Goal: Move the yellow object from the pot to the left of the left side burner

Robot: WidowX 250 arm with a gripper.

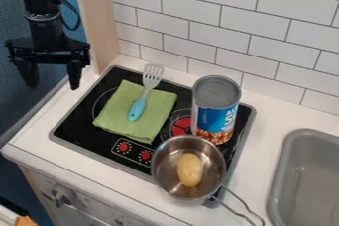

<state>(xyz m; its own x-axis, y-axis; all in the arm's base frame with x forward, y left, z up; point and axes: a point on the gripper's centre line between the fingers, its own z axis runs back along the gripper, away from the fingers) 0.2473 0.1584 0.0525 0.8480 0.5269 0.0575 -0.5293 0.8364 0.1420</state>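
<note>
My gripper (pixel 52 79) hangs at the upper left, beyond the stove's left edge, open with its two fingers wide apart and nothing between them. The yellow object (pixel 190 169), oval like a potato, lies inside the metal pot (pixel 215 166). That pot stands over the front right corner of the black stove (pixel 86 129), its wire handle towards the lower right. A green cloth (pixel 119 117) covers most of the left side burner (pixel 100 102), leaving part of its ring visible.
On the cloth lies a fork (pixel 138 108) with a blue handle. A tall can (pixel 216 108) stands on the stove's right side, just behind the pot. White counter (pixel 39 137) borders the stove on the left; a grey sink (pixel 283 170) is at right, and a tiled wall behind.
</note>
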